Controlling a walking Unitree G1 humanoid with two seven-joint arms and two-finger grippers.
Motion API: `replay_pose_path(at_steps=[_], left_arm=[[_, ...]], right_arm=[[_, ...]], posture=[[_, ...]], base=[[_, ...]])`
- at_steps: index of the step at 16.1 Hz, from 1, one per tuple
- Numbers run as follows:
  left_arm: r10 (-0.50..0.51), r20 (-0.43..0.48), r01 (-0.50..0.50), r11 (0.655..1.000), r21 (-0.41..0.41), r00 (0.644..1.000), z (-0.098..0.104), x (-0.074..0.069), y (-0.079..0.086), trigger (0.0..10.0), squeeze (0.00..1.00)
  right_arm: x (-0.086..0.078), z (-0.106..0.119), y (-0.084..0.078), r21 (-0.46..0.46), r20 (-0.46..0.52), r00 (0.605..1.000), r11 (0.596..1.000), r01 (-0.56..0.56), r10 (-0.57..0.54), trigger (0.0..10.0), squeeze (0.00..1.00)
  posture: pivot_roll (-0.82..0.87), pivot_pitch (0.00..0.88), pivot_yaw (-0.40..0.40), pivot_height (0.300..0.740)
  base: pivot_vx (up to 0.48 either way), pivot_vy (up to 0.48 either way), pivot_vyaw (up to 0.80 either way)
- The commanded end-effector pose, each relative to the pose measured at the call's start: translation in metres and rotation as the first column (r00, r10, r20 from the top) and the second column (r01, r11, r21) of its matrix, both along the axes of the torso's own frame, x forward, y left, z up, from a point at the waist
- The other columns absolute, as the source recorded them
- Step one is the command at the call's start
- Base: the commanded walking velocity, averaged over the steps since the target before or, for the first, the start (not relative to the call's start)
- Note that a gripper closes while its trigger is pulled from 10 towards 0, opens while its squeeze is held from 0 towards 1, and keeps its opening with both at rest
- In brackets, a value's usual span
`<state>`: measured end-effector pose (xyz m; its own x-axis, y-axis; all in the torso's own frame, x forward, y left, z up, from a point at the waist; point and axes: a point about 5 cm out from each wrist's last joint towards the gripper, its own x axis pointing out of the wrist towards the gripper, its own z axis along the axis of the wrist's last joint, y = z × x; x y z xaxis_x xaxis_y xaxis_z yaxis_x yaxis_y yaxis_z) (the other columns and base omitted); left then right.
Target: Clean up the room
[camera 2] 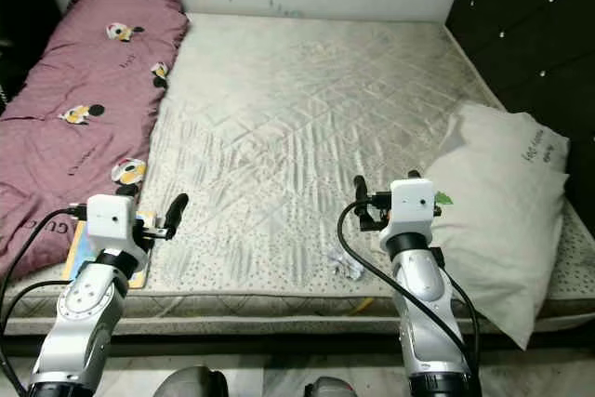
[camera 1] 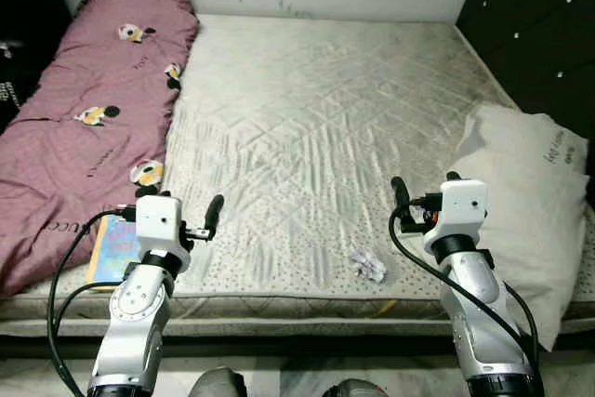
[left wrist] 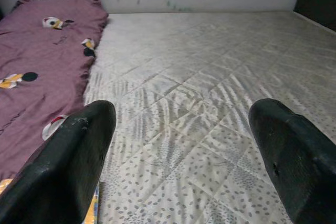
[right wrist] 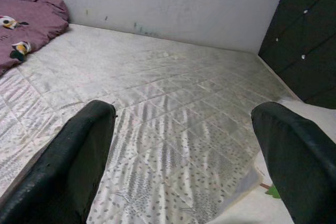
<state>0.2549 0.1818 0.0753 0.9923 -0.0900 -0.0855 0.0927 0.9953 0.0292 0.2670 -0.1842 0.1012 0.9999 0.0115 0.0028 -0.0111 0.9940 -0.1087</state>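
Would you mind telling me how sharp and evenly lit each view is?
Eye views: sharp, evenly lit mattress, dark headboard at right. Wrist views: bedding in focus, each tool's near fingers large and soft-edged.

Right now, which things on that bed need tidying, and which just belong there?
To tidy: crumpled white paper wad; colourful thin book at the mattress edge.
Belongs there: folded maroon patterned blanket; white pillow; pale quilted mattress.
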Motion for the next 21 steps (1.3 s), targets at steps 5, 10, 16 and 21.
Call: replay_pose_path(at_steps=[5,10,16,21], left_arm=[[-0.011,0.012,0.012,1.0,-0.001,1.0,0.001,-0.0038,-0.0015,10.0,0.0],[0.003,0.013,-0.004,0.999,0.035,1.0,0.0011,-0.0031,-0.0016,10.0,0.0],[0.007,0.006,-0.007,1.0,0.02,1.0,0.0,-0.0028,-0.0024,10.0,0.0],[0.009,0.005,-0.009,1.0,0.018,1.0,-0.0005,-0.0027,-0.0028,10.0,0.0]], right_arm=[[0.0029,0.0005,-0.004,0.004,-0.008,1.0,1.0,0.018,-0.018,10.0,0.0],[0.0026,0.0002,-0.0041,-0.009,-0.008,1.0,1.0,0.01,-0.01,10.0,0.0],[0.0015,-0.0011,-0.0051,-0.015,-0.018,1.0,1.0,0.003,-0.004,10.0,0.0],[0.0005,-0.0023,-0.0054,-0.017,-0.024,1.0,1.0,-0.001,0.0,10.0,0.0]], posture=[[-0.02,0.047,-0.062,0.74],[-0.02,0.045,-0.064,0.74],[-0.02,0.053,-0.065,0.74],[-0.03,0.055,-0.066,0.74]], base=[[0.0,0.0,0.0],[0.0,-0.048,0.0],[0.0,-0.311,0.0],[0.0,-0.184,0.0]])
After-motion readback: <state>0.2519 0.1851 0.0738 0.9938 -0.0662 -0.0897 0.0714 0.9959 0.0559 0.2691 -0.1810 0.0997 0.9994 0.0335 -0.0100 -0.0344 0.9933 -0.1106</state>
